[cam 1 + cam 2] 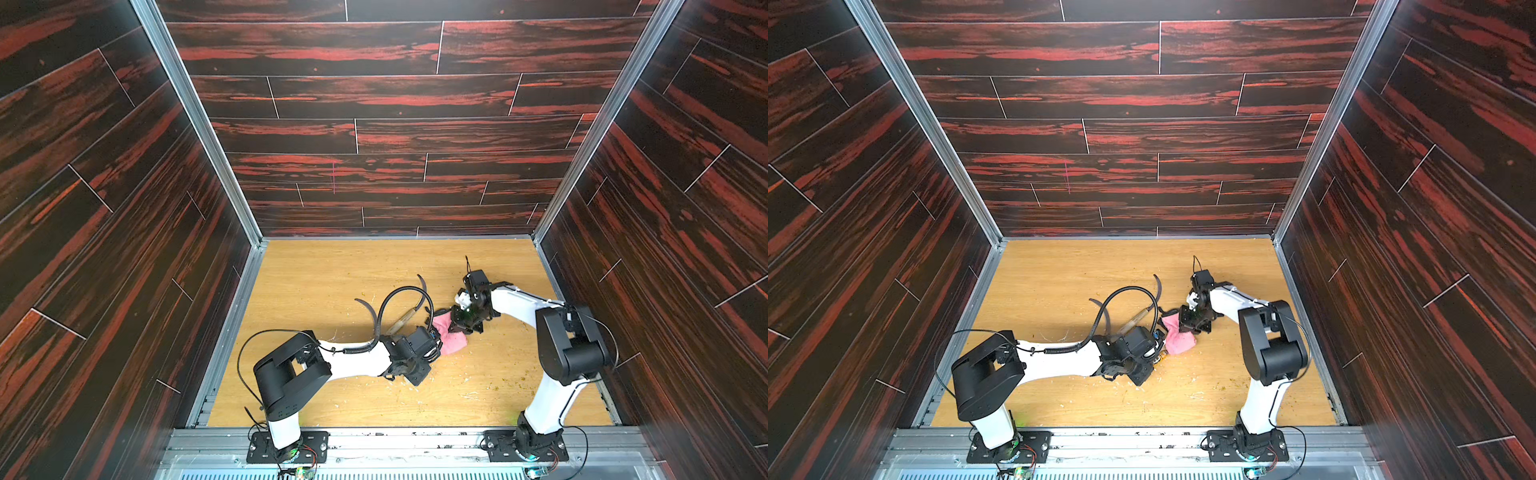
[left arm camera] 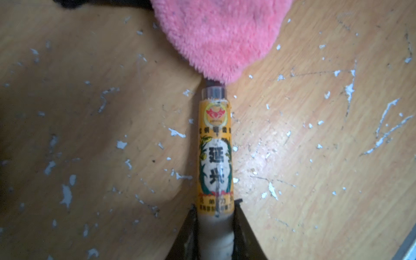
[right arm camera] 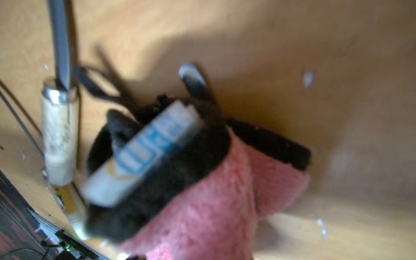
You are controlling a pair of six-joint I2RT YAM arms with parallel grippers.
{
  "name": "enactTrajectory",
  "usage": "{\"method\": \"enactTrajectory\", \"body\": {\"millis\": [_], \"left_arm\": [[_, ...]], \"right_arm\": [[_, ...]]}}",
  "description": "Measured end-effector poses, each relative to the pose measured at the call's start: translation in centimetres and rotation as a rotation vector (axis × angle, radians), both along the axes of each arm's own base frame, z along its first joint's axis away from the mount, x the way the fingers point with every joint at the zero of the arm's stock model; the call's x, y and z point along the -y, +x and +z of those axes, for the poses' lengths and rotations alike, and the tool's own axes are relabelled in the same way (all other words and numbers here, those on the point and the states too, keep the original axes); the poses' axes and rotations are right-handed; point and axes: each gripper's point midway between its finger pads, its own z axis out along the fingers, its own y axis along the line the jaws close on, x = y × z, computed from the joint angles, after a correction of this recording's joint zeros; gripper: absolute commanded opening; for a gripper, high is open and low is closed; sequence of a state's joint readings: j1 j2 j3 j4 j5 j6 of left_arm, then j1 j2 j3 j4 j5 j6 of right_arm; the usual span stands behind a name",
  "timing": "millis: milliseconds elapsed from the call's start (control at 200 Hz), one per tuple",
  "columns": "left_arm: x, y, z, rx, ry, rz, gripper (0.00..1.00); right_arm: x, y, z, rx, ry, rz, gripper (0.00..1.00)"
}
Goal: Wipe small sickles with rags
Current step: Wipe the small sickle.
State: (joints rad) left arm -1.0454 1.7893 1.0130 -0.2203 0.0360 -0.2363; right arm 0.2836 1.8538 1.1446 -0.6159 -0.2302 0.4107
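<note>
Snagging is threatening as my right gripper is clamping the fluffy rag over the sickle blade, left gripper pinching the handle.

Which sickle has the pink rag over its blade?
The yellow-labelled sickle held by the left gripper; the pink rag hides its blade, the other blades lie bare.

Scratched wooden tabletop, pale flecks, dark red-streaked walls.
</note>
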Motion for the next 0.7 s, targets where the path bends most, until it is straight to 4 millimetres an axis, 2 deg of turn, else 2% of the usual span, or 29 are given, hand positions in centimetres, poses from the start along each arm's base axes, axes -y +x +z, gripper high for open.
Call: {"method": "enactTrajectory", "body": {"millis": [386,701], "left_arm": [[0.1,0.1,-0.1,0.006,-0.012,0.007,0.07],[0.1,-0.3,-0.4,0.002,-0.013,-0.003,0.06]], "right_arm": [[1.8,5.6,0.2,0.004,0.051,-0.1,0.0],[3.8,8.9,0.7,0.046,0.049,-0.16,0.0]]}}
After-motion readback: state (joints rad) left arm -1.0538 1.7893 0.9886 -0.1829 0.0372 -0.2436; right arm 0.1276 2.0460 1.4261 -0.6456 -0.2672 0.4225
